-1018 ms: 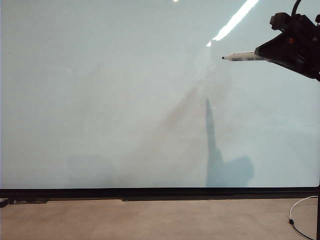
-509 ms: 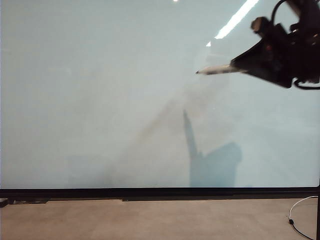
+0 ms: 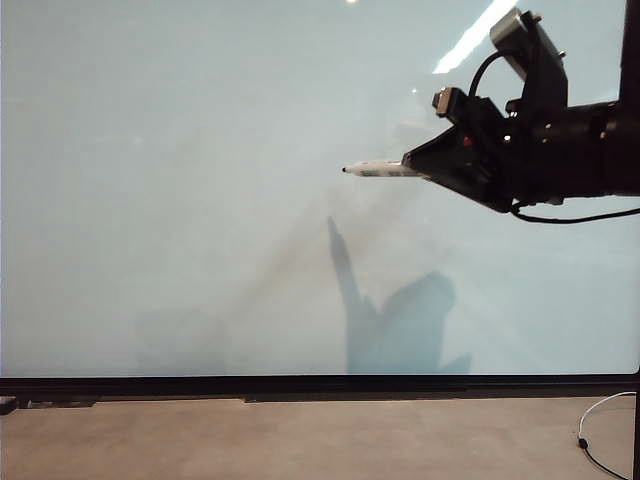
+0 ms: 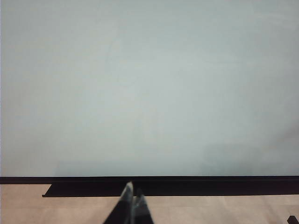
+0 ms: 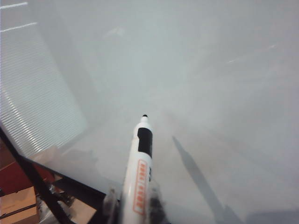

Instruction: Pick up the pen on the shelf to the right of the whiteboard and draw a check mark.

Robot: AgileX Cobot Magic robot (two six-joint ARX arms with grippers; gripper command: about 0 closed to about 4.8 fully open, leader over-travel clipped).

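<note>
The whiteboard (image 3: pixel 200 200) is a large glossy white sheet with a black lower frame, and no mark shows on it. My right gripper (image 3: pixel 415 168) reaches in from the right of the exterior view, shut on the pen (image 3: pixel 380 170). The pen's whitish barrel sticks out to the left, dark tip foremost, over the board's middle. In the right wrist view the pen (image 5: pixel 138 172) stands between the fingers of the right gripper (image 5: pixel 134 205), its tip clear of the board (image 5: pixel 210 70). My left gripper (image 4: pixel 132 196) shows shut and empty below the board's frame (image 4: pixel 187 179). The shelf is out of view.
A brown floor strip (image 3: pixel 300 440) runs under the board's black frame (image 3: pixel 300 385). A white cable (image 3: pixel 600 430) lies at the lower right. The arm's shadow (image 3: pixel 400 320) falls on the board. Slatted blinds (image 5: pixel 37 102) and a black stand bar (image 5: pixel 28 177) appear in the right wrist view.
My right arm has swung left and down across the board, carrying the pen from the upper right towards the middle. Its shadow has shifted left with it. The left gripper has not moved.
</note>
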